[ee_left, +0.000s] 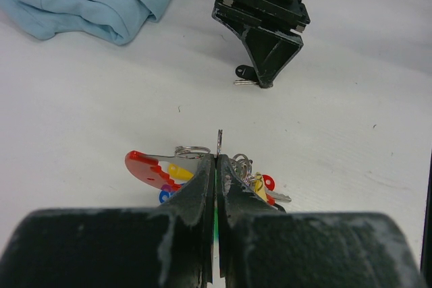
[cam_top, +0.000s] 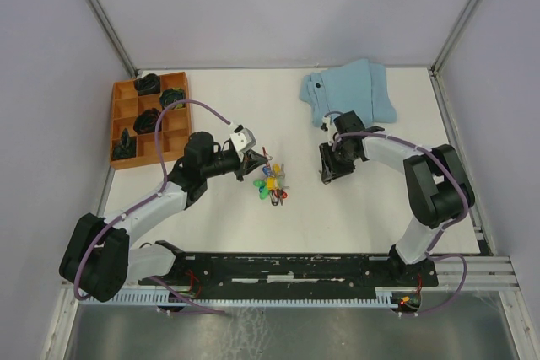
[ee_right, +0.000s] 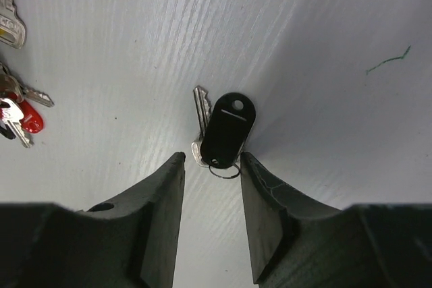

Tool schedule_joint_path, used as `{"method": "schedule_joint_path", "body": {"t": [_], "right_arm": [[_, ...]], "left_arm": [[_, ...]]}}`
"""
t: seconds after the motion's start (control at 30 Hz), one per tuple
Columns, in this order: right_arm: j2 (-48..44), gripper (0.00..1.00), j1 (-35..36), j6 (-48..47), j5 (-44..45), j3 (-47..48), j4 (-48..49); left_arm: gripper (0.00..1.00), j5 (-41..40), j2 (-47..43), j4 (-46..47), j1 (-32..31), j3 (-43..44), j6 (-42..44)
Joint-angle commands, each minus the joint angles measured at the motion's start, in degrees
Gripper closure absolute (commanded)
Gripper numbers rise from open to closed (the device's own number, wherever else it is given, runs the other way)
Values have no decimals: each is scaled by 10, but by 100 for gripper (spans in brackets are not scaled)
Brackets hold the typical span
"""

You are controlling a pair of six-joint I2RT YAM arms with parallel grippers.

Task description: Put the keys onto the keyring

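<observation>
Well, around the work there is an orange tray (cam_top: pixel 116 126) at the far left of the desk (cam_top: pixel 228 99), with dark lumps (cam_top: pixel 145 120) in several of its compartments. A folded light-blue cloth (cam_top: pixel 350 94) lies at the far side, well apart from the middle. Neither touches the arms.

The keys (cam_top: pixel 272 183) sit in a bright tangle near the centre of the desk, between the two arms. The red-and-grey keyring (ee_left: pixel 150 167) is held up in the left gripper's fingertips, its red end out to the left in the left wrist view.

The left gripper (ee_left: pixel 216 160) is right at the pile with its fingers pressed together. A sliver of green shows in the seam, and a thin metal blade stands upright just above the tips, so it seems to pinch the red-and-grey keyring.

The right gripper (ee_right: pixel 212 160) stands off to the right of the pile, tips down at the desk and fingers spread. A separate silver key (ee_right: pixel 199 109) with a black tag (ee_right: pixel 227 129) on a small wire ring lies flat just ahead of the gap between the fingers, gripped by neither.
</observation>
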Motion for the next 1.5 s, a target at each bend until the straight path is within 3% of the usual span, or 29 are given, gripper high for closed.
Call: {"method": "schedule_joint_path", "body": {"t": [0.0, 0.43, 0.7, 1.0, 1.47], "right_arm": [[-29, 54, 11, 21, -14, -21, 1], [-48, 60, 56, 39, 7, -50, 54], [-68, 69, 85, 57, 101, -66, 65], [-127, 68, 128, 108, 196, -155, 156], [-148, 67, 199, 152, 338, -264, 300]], "left_arm": [[97, 4, -12, 23, -4, 6, 27], [97, 6, -12, 23, -4, 7, 26], [97, 6, -13, 24, -4, 6, 27], [97, 7, -11, 26, -4, 7, 24], [97, 8, -12, 27, -4, 6, 23]]}}
